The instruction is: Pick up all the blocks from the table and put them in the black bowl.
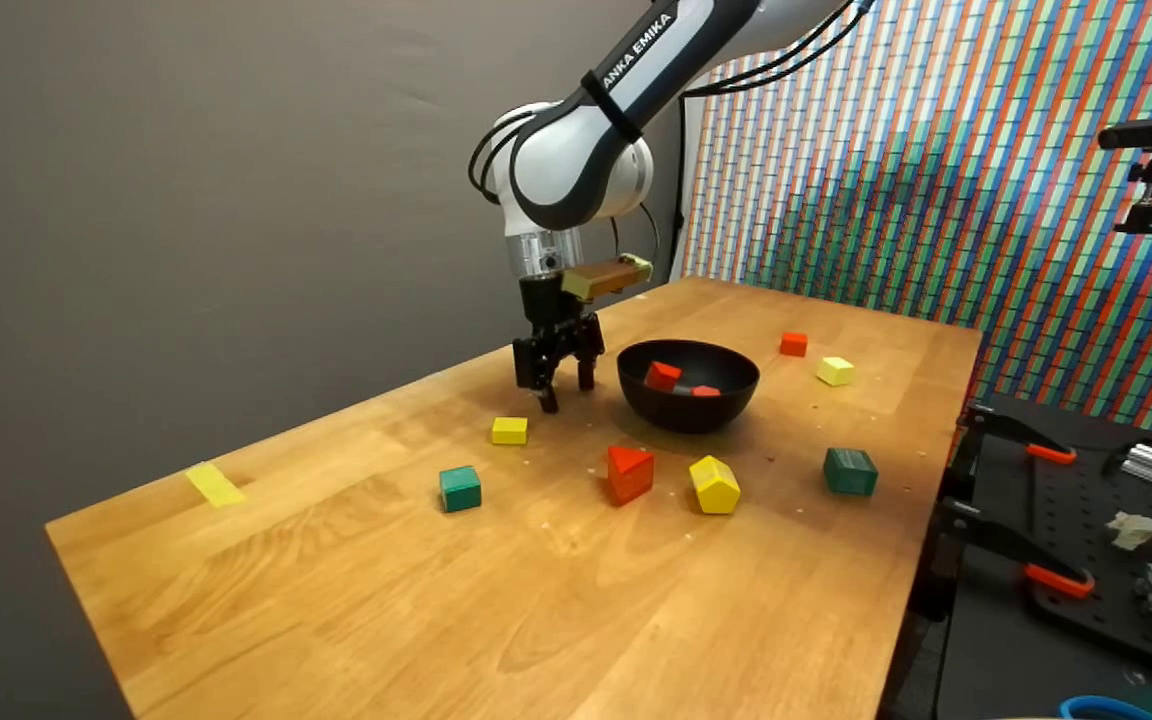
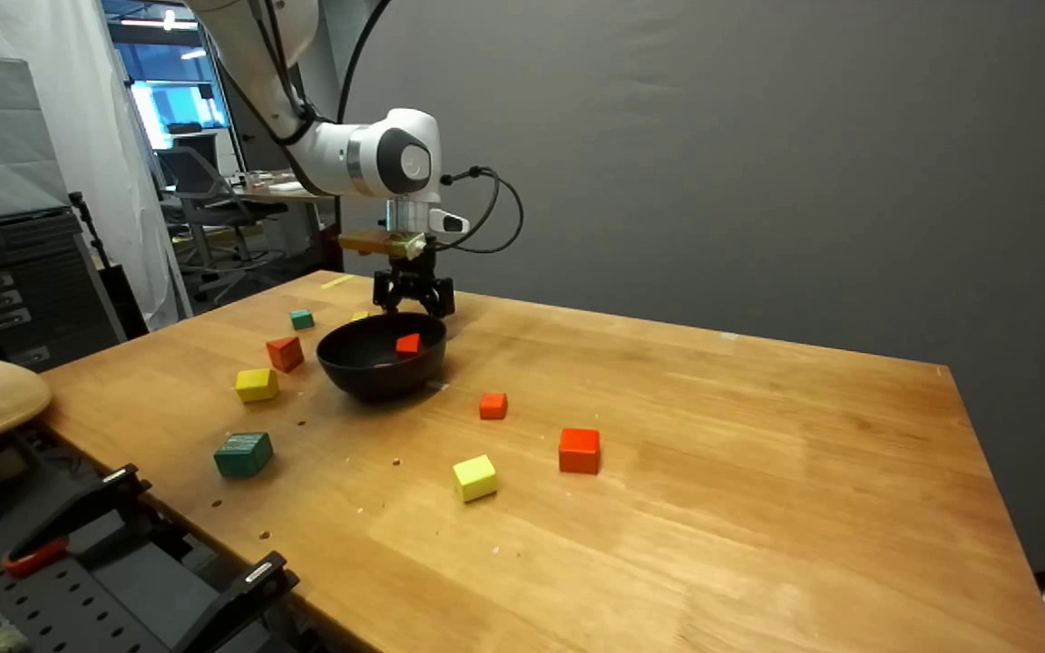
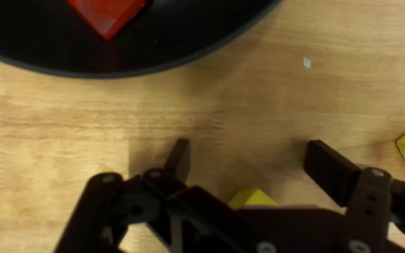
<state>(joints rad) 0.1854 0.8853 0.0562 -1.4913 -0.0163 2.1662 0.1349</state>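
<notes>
Gripper (image 3: pixel 247 142) stands spread; yellow block (image 3: pixel 251 199) beneath shows in wrist view alone.

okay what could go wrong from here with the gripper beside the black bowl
First, the open gripper sits close to the black bowl, so a sideways move might bump it and shake the red blocks inside. Second, a yellow block is partly hidden by the gripper in the wrist view, so closing now might miss it. Third, a dark green block lies toward the edge of the table; a nudge might send it off.
</notes>
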